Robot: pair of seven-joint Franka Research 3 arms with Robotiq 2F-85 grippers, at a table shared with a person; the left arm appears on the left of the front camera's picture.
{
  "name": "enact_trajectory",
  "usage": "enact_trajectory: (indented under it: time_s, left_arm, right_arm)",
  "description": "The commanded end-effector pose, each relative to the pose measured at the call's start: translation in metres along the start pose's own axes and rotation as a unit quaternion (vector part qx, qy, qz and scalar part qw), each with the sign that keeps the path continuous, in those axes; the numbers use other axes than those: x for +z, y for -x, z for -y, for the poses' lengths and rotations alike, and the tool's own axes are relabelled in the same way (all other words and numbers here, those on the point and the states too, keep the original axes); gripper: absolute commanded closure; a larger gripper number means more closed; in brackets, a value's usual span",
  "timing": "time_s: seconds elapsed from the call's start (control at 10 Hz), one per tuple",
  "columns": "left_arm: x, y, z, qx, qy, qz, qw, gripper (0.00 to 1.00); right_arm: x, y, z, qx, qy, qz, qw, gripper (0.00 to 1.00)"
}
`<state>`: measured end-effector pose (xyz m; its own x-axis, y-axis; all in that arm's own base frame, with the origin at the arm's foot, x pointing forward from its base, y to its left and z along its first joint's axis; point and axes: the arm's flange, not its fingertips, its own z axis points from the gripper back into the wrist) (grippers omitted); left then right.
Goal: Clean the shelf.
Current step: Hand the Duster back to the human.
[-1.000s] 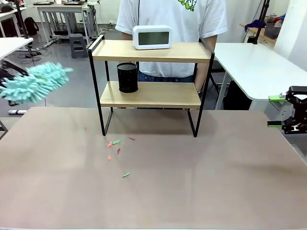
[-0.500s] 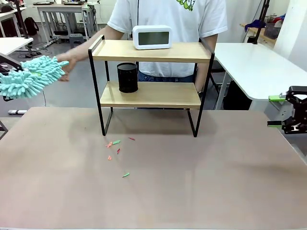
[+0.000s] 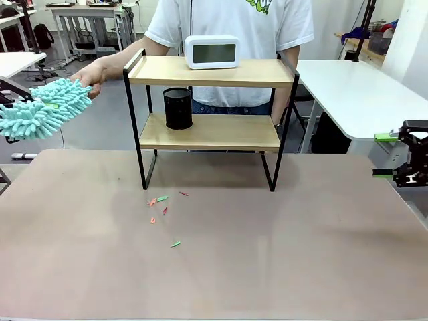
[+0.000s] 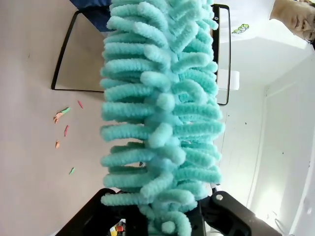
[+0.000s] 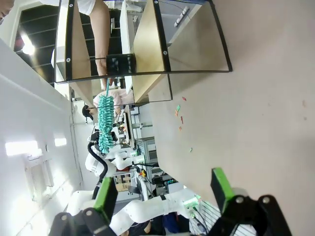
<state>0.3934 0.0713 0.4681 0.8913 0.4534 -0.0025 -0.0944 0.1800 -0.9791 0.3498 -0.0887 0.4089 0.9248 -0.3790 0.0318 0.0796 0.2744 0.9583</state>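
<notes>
The shelf (image 3: 210, 132) stands at the table's far side: two light wooden boards in a black frame, also seen in the right wrist view (image 5: 147, 44). A white clock (image 3: 212, 51) rests on its top board and a black mesh cup (image 3: 178, 108) on the lower one. My left gripper (image 4: 165, 216) is shut on a fluffy teal duster (image 3: 43, 109) held up at the far left. A person's hand (image 3: 90, 72) touches the duster's tip. At the right table edge my right gripper (image 3: 391, 155) stands open and holds nothing, its green pads (image 5: 106, 194) wide apart.
Small red and green paper scraps (image 3: 160, 207) lie on the brown table (image 3: 267, 254) in front of the shelf's left leg. The person (image 3: 231, 17) stands behind the shelf. A white table (image 3: 354, 87) stands at the back right.
The person's hand has come out from behind the shelf to the duster's tip. The duster has risen slightly and steadied. My right gripper has not moved.
</notes>
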Motion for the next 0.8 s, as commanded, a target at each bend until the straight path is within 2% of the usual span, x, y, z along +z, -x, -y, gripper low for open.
enact_trajectory:
  time_s: [0.0,0.1,0.2,0.3,0.4,0.5,0.6,0.7]
  left_arm:
    - [0.002,0.002,-0.001,-0.010,0.004,-0.004,1.000,0.90]
    - [0.002,0.002,-0.001,-0.010,0.004,-0.004,1.000,0.90]
    - [0.000,0.000,0.000,0.000,0.000,0.000,1.000,0.28]
    - [-0.002,0.002,0.001,0.003,0.007,-0.010,1.000,0.28]
    - [-0.007,0.006,0.003,-0.003,0.006,-0.022,1.000,0.00]
    - [-0.015,0.006,0.000,-0.012,-0.002,-0.030,0.999,0.26]
    - [-0.024,0.005,-0.005,-0.023,0.001,-0.058,0.998,0.00]
    - [-0.038,0.008,-0.012,-0.035,0.008,-0.084,0.996,0.00]
  right_arm:
    - [0.000,0.001,0.000,0.009,-0.010,0.001,1.000,0.00]
    - [0.000,0.001,0.000,0.009,-0.010,0.001,1.000,0.00]
    - [0.000,0.001,0.000,0.009,-0.010,0.001,1.000,0.00]
    - [0.000,0.001,0.000,0.009,-0.010,0.001,1.000,0.00]
    - [0.000,0.001,0.000,0.009,-0.010,0.001,1.000,0.00]
    - [0.000,0.001,0.000,0.009,-0.010,0.001,1.000,0.00]
    - [0.000,0.001,0.000,0.009,-0.010,0.001,1.000,0.00]
    - [0.000,0.001,0.000,0.009,-0.010,0.001,1.000,0.00]
